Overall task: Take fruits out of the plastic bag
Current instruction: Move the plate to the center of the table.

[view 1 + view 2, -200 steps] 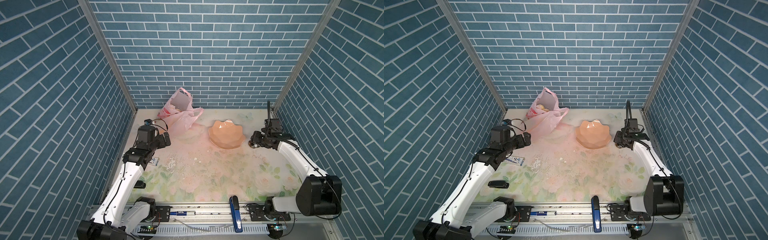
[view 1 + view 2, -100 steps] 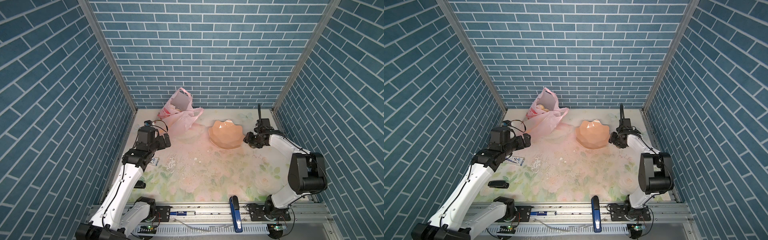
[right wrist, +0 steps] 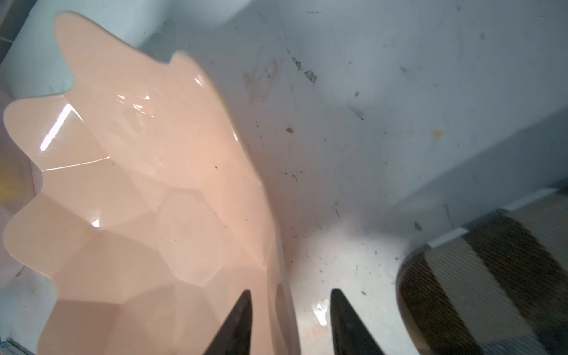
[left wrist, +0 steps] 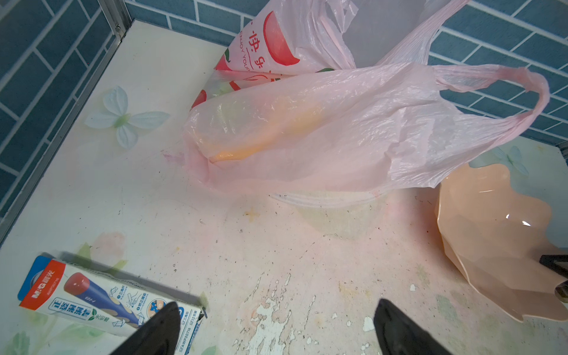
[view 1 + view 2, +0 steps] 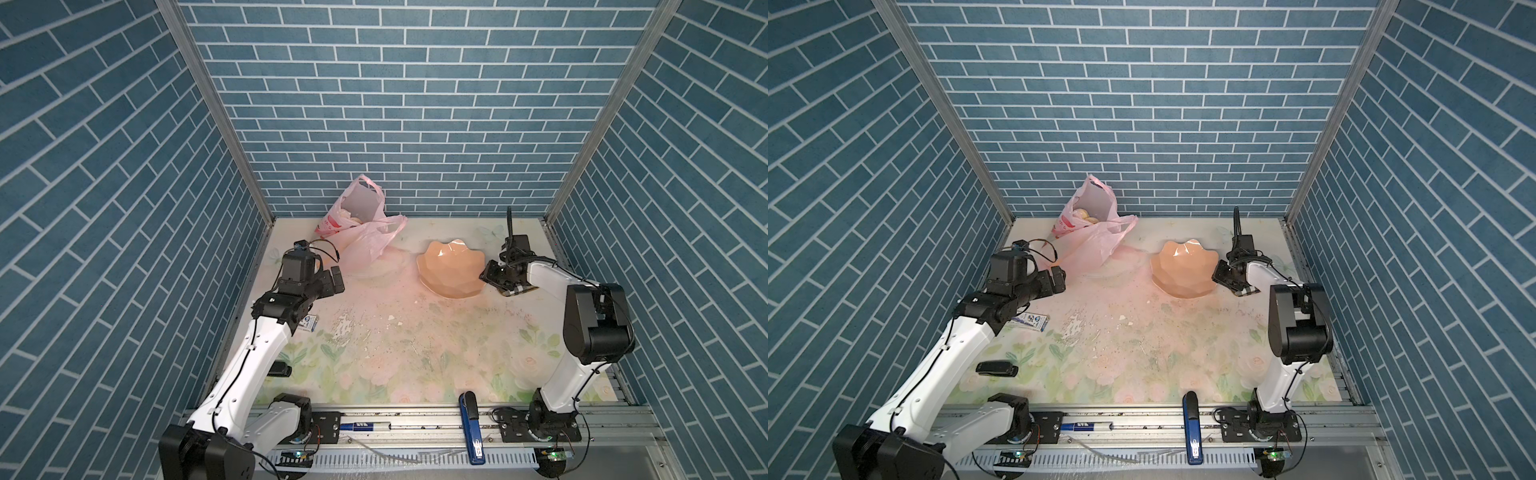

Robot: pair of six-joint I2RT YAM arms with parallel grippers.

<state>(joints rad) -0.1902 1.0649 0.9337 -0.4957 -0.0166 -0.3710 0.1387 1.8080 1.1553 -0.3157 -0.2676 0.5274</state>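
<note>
Blue-brick walls (image 5: 395,104) are enclosing a floral desk (image 5: 415,345) where the crinkly pale-pink plastic bag (image 5: 365,245) is holding all visible small toy fruits (image 5: 1084,215), left gripper (image 4: 276,304) hanging wide apart nearby, right gripper (image 3: 291,292) gaping astride the rim of the empty peach petal-edged bowl (image 5: 451,266).

Floral-printed worktop (image 5: 415,365), paint flaking at centre, bearing the plastic bag (image 5: 365,245) at the rear, a peach bowl (image 5: 451,270), a pen carton (image 4: 101,298) and a striped cylinder (image 3: 479,276).

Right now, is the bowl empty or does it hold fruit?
Empty: in both top views the bowl shows only its bare inside; fruits lie in the bag.
</note>
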